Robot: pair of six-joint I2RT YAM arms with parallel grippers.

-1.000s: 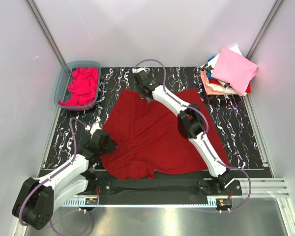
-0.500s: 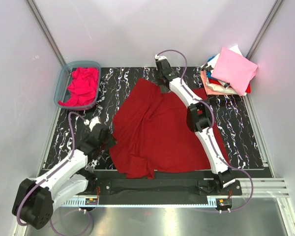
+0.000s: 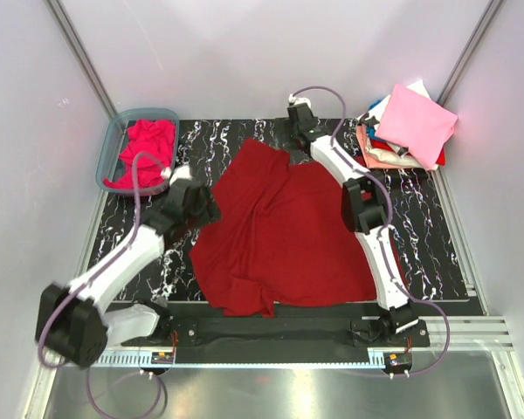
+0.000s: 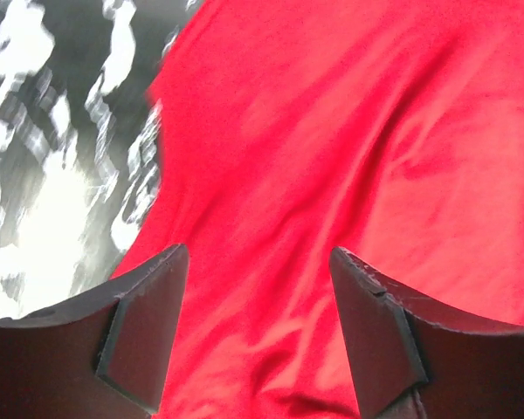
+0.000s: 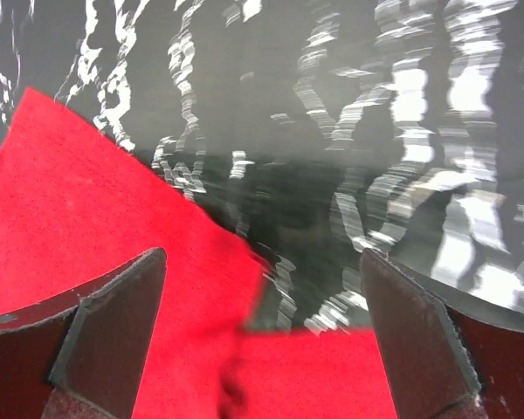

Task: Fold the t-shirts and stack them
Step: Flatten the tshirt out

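At the bottom of the overhead view, the left arm (image 3: 122,262) rises from the lower left corner and the right arm (image 3: 374,240) from the lower right. Between them a dark red t-shirt (image 3: 279,236) lies spread on the black, white-veined counter (image 3: 214,148), filling most of the middle of the frame. Its near hem is rumpled, with a small flap turned over at the lower left.

The left arm slants up and to the right, ending at the shirt's left edge, left of centre. Its wrist view shows the jaws standing apart with nothing between them. The two dark fingers (image 4: 144,327) hang over red cloth, and marbled counter shows in the upper left of that frame.

The right arm runs up over the shirt's right side to the far edge, top centre. Its jaws are spread wide and hold nothing. Between the fingers (image 5: 113,327), the shirt's edge crosses the lower left of that frame, with bare counter beyond.

Farther back, in the upper left, a see-through tub (image 3: 105,161) holds a crumpled pink t-shirt (image 3: 144,153). In the upper right corner sits a stack of folded t-shirts (image 3: 410,127) with a pale pink one on top, close to the red shirt.
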